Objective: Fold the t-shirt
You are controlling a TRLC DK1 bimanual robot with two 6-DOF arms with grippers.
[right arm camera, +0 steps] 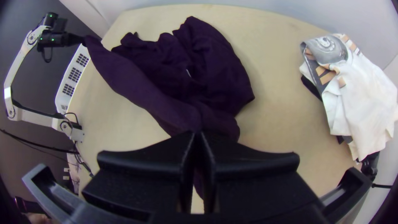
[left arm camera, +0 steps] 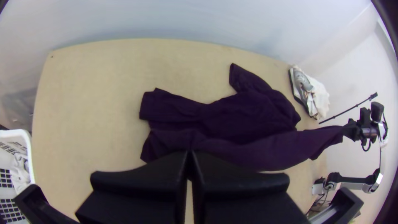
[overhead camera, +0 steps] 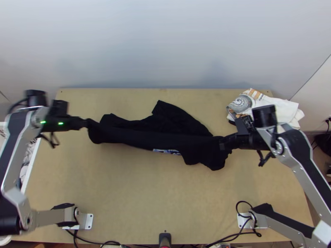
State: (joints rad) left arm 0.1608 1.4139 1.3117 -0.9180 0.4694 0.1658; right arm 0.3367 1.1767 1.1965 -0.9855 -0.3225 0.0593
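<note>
And bent-armed above the surface [overhead camera: 157, 198], reaching inward, clamps the black t-shirt [overhead camera: 169, 124] in left end effector [overhead camera: 86, 123] and right end effector [overhead camera: 223, 143]!

T-shirt [overhead camera: 165, 136] my landmark, across the middle of the table [overhead camera: 157, 194]. At its left end, my left gripper [overhead camera: 86, 123]; at its right end, my right gripper [overhead camera: 223, 143]. Behind it and right, heaped cloth [overhead camera: 289, 108] at the table's far corner. Left of it, past the table edge, basket [left arm camera: 16, 133], laundry [left arm camera: 19, 172] inside. Before it, my left base [overhead camera: 88, 221] and right base [overhead camera: 243, 221]. Behind it, beyond the table, wall [overhead camera: 165, 45].
</note>
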